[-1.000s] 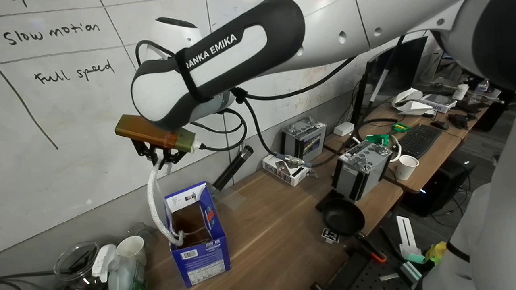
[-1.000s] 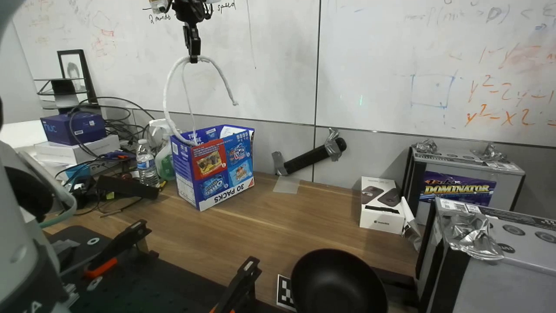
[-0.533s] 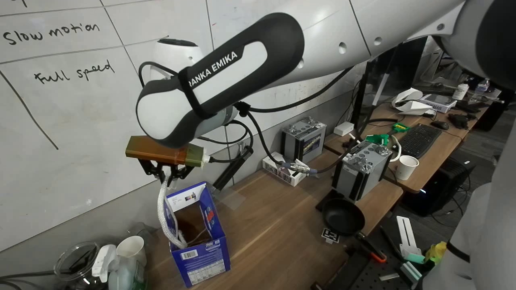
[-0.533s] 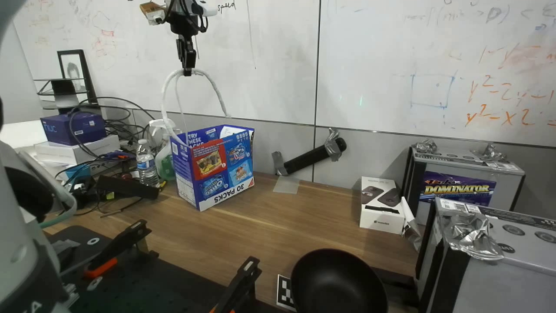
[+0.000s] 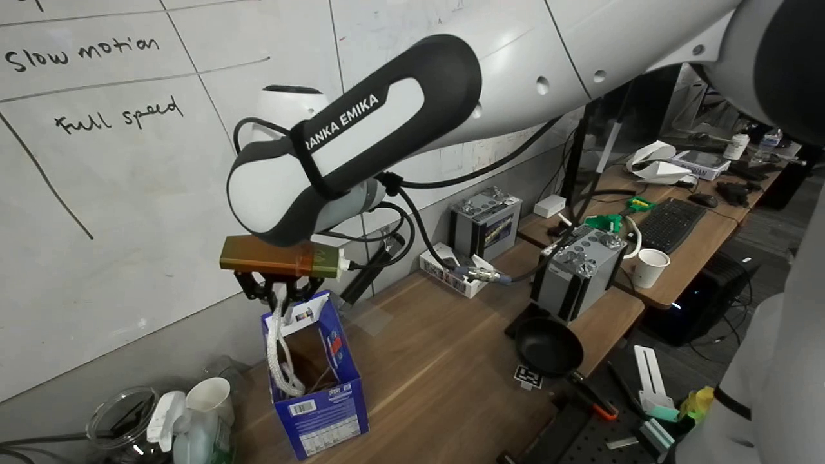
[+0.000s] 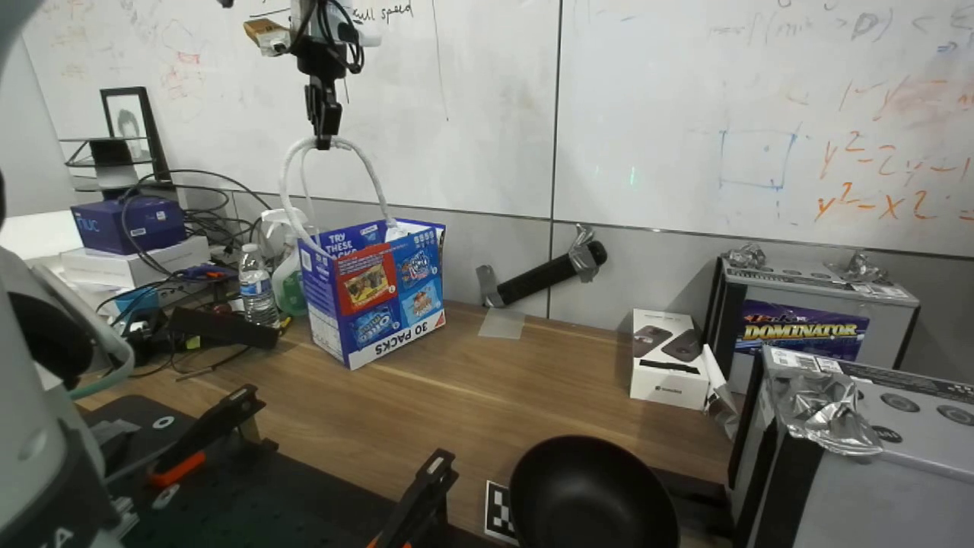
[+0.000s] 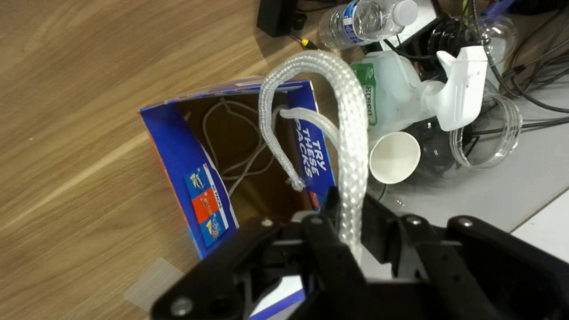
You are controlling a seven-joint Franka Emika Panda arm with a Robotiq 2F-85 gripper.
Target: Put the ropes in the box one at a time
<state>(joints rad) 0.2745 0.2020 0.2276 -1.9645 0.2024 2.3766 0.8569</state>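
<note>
Rope [image 7: 353, 155], thick and white, hangs at the blue box [image 6: 392, 297], its braid pinched partway along by the gripper [image 6: 324, 141], whose fingers press on it higher than the box's rim. From there it droops two ways: in both exterior views a long bend reaches down to one corner of the box, and in the wrist view a frayed end dangles against the box's opening. Whether the bend touches the rim I cannot tell. Thin pale cords [image 7: 250, 162] lie in loose loops inside the box, which stands open-topped on the wooden table [image 6: 487, 365].

Just beside the box are a spray bottle [image 7: 391, 75] and a white paper cup [image 7: 394, 158], with a water bottle [image 6: 259, 293] near it too. On the box's other side, a black tube [image 6: 540, 278] is taped to the wall [image 6: 472, 236]. Well apart from the box come a white carton [image 6: 668, 380], then a black pan [image 6: 593, 495], and farther from it two grey units [image 6: 898, 487], each topped with crumpled silver tape [image 6: 833, 422]. In an exterior view a keyboard [image 5: 670, 224] lies farther still from the box
</note>
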